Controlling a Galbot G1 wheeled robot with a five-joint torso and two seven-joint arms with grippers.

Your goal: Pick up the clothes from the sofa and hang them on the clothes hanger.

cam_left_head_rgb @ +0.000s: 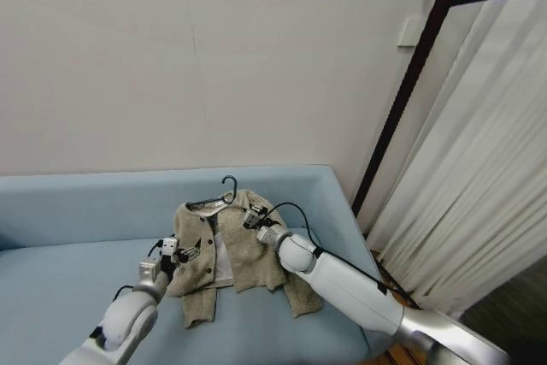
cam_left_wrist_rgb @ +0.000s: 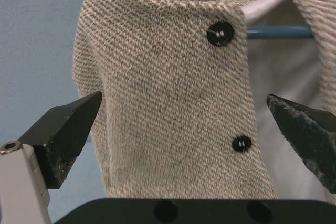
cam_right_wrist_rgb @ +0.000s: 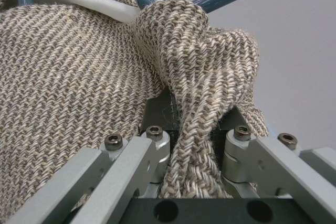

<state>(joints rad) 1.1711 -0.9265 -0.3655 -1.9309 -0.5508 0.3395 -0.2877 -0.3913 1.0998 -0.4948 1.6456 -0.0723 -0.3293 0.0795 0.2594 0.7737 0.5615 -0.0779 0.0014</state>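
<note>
Two grippers are working at the beige knit cardigan (cam_left_head_rgb: 226, 254), which is lying on the light-blue sofa (cam_left_head_rgb: 85, 203) on its blue hanger (cam_left_head_rgb: 229, 184), collar toward the backrest. The right gripper (cam_right_wrist_rgb: 194, 129) is pinching a bunched fold of knit beside the hanger's hook. The left gripper (cam_left_wrist_rgb: 184, 103) is hanging over the buttoned front panel, fingers spread wide. A dark clothes rack (cam_left_head_rgb: 410, 83) is standing beside the sofa's right end.

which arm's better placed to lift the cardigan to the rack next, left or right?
Right. The right tool is shut on the cardigan at its collar fabric beside the hanger hook, and the rack stands on that side. The left tool is open over the cardigan's front, gripping nothing.
</note>
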